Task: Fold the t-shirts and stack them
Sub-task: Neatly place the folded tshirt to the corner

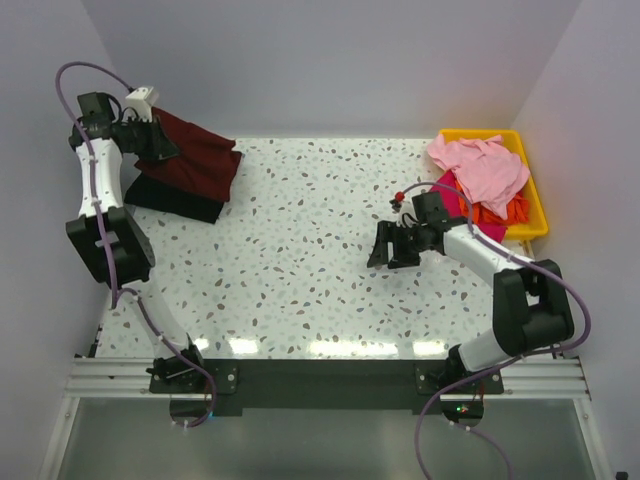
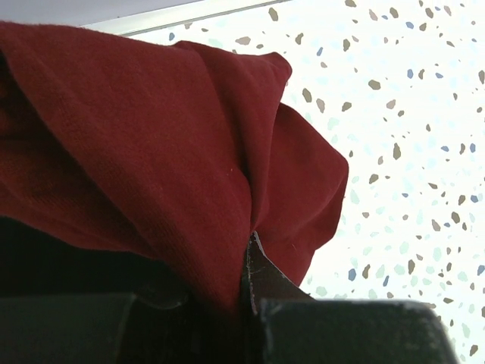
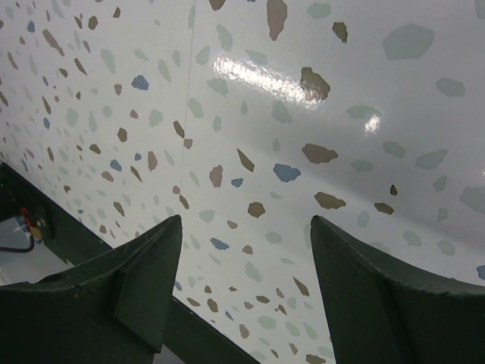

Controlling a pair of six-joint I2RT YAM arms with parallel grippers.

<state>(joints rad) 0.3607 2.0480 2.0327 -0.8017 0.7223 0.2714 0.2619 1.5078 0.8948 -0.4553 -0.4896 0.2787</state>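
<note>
Right tool (spread) hovers over glossy speckled table; left tool clamps maroon t-shirt.

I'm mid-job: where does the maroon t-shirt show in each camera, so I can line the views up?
Top external: the maroon t-shirt is at the far left corner of the table.
Left wrist: it fills the left and centre, pinched in the left end effector.
Right wrist: not in it.
Shared landmark: the speckled tabletop, seen in all three views.
</note>
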